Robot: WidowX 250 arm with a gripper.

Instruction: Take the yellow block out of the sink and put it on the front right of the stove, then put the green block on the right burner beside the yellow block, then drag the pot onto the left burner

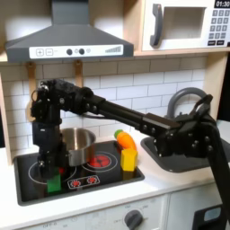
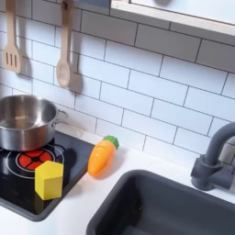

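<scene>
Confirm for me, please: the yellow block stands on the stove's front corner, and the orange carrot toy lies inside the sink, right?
Not quite. The yellow block does stand on the stove's front corner, but in the second exterior view the orange carrot toy lies on the white counter beside the stove, not inside the sink.

**Around the toy kitchen**

An orange toy carrot (image 2: 101, 158) with a green tip lies on the white bench (image 2: 92, 207). Two wooden utensils (image 2: 62, 57) hang on the white tiled wall (image 2: 156, 87). A grey faucet (image 2: 217, 161) rises behind the sink (image 2: 170, 209).
</scene>
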